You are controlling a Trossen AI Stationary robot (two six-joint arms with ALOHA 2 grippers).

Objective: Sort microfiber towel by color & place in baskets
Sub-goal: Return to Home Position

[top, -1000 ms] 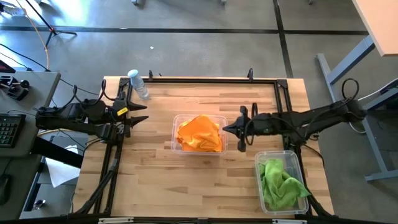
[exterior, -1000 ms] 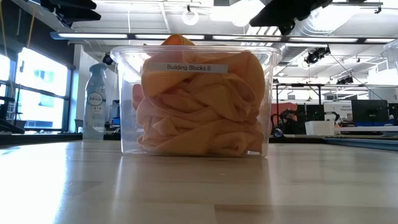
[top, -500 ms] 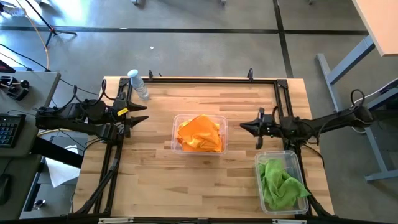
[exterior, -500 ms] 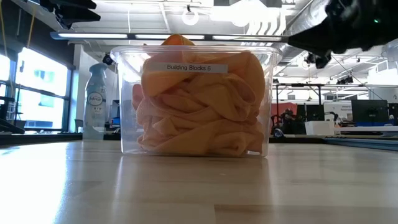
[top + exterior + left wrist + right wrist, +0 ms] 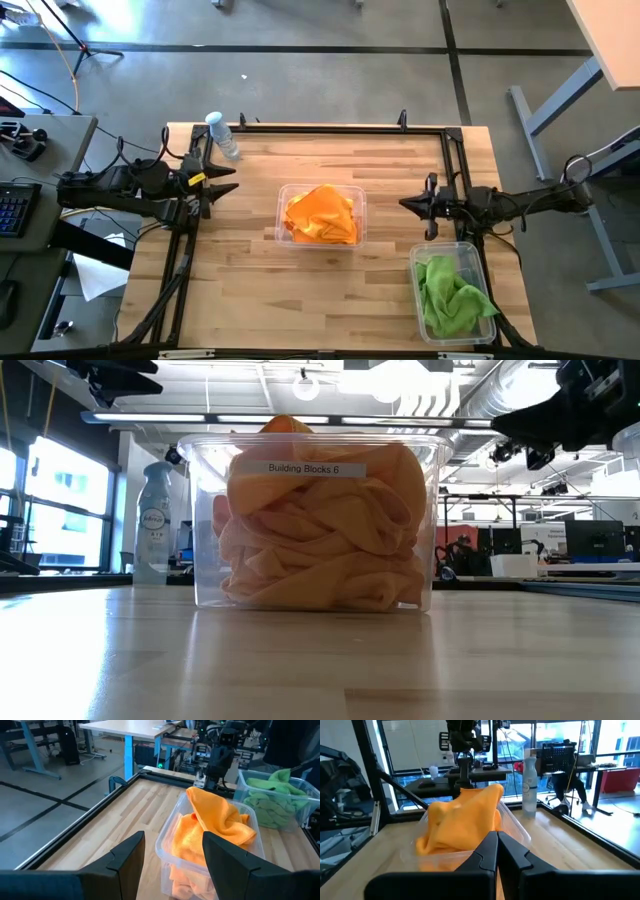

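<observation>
A clear tub (image 5: 283, 212) in the table's middle holds a heap of orange towels (image 5: 321, 214); it also shows in the low view (image 5: 320, 530). A second clear tub (image 5: 417, 290) at the near right corner holds green towels (image 5: 450, 297). My left gripper (image 5: 228, 183) is open and empty at the table's left edge, pointing at the orange tub. My right gripper (image 5: 405, 204) is shut and empty, level, to the right of the orange tub and above the far end of the green tub. In the left wrist view the orange towels (image 5: 215, 822) stick up above the rim.
A spray bottle (image 5: 222, 134) stands at the table's far left corner, seen in the low view (image 5: 153, 525) behind the orange tub. A black frame rail (image 5: 320, 128) runs round the table's edges. Bare wood lies between the orange tub and the near edge.
My right gripper has drawn back from the orange tub toward the table's right edge, staying level. The towels and tubs have not moved.
</observation>
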